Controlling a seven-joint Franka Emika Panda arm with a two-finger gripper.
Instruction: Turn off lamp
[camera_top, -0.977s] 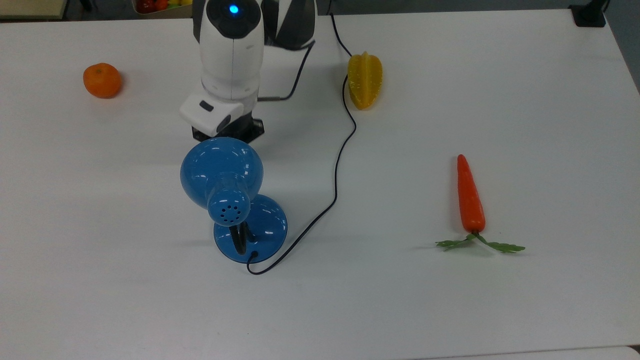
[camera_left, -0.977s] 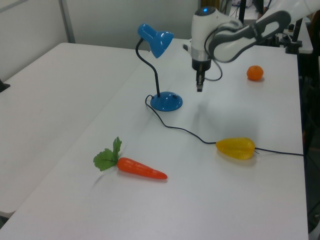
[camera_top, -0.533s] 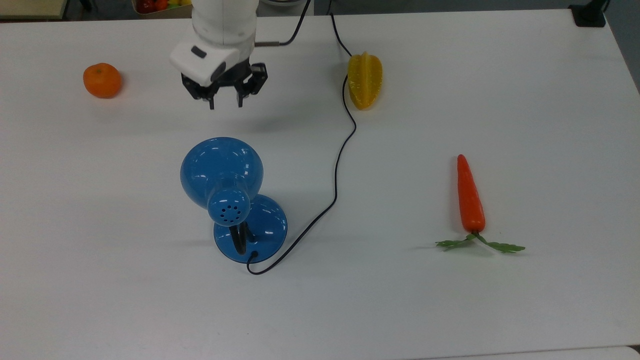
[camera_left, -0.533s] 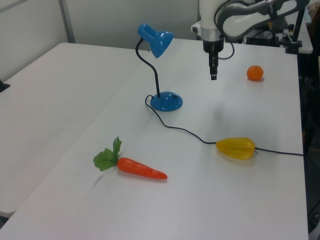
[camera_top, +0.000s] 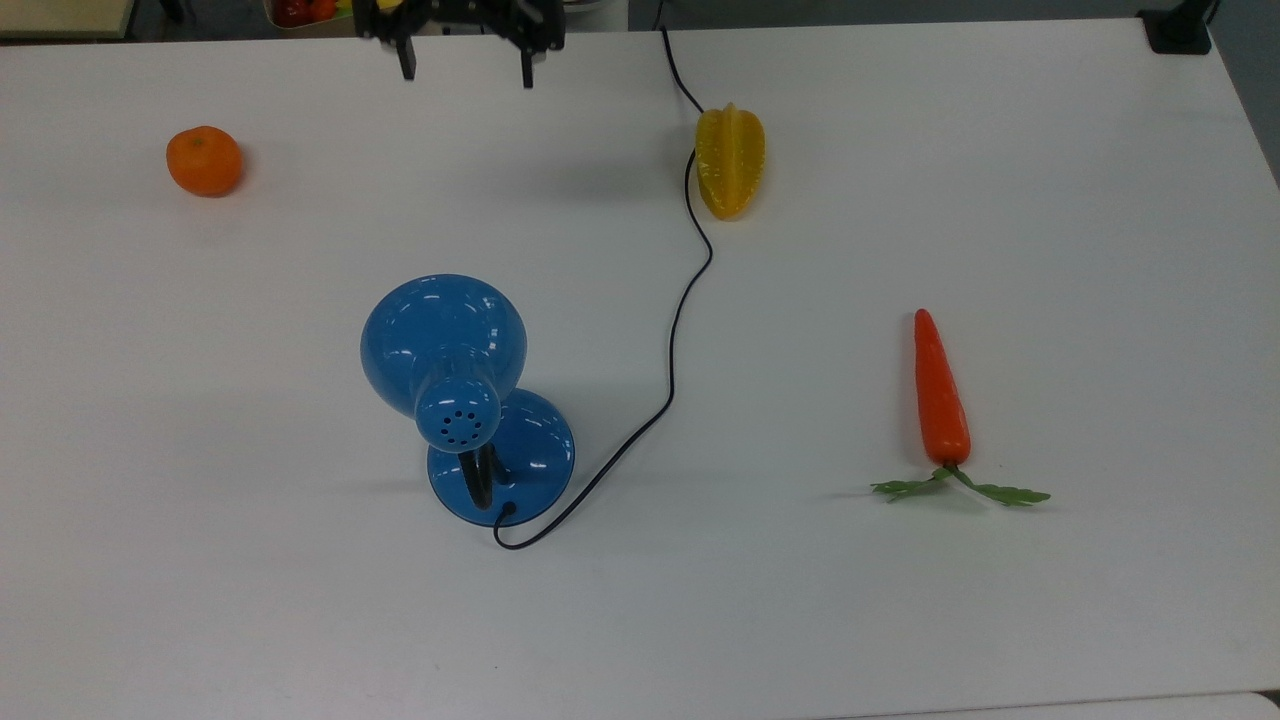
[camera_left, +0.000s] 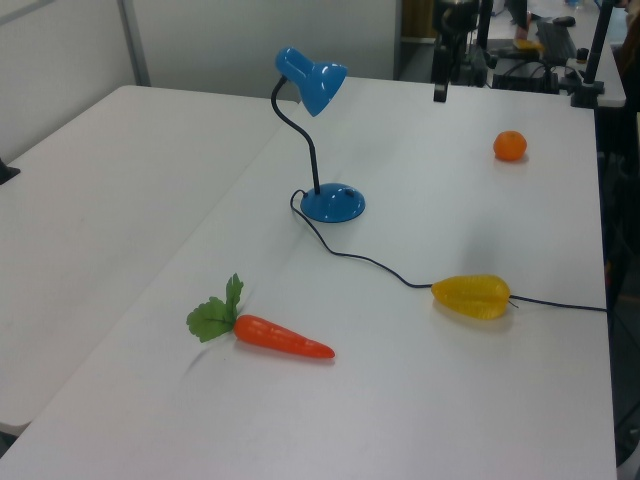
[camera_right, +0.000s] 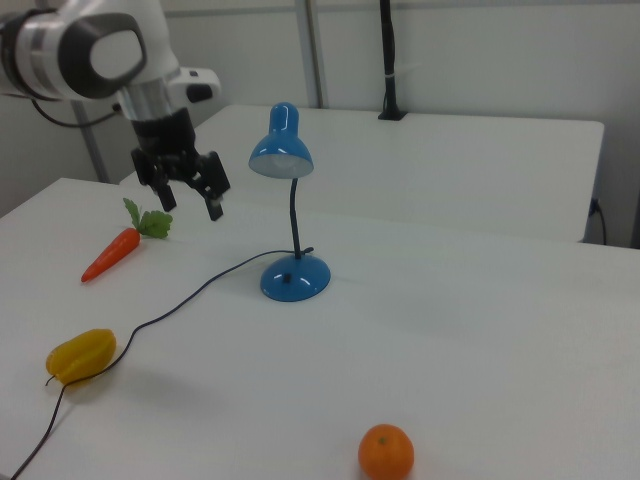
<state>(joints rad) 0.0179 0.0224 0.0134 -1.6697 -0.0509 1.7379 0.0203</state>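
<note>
The glossy blue lamp (camera_top: 445, 350) stands mid-table, its bell shade (camera_right: 281, 150) on a black gooseneck above a round blue base (camera_left: 332, 203). No glow shows under the shade in the right view. Its thin black cord (camera_top: 680, 310) runs across the table past a yellow fruit. My gripper (camera_top: 465, 68) hangs high at the top view's upper edge, well away from the lamp, fingers spread wide with nothing between them. In the right view the gripper (camera_right: 190, 200) is in the air to the lamp's left.
An orange (camera_top: 204, 160) lies at the top view's upper left. A yellow star fruit (camera_top: 730, 162) rests beside the cord. A carrot (camera_top: 941, 395) with green leaves lies on the top view's right. The white table (camera_top: 900, 620) extends broadly around them.
The arm has risen and pulled back from just behind the lamp shade toward the top view's upper edge. Its fingers have spread wider. The lamp has not moved.
</note>
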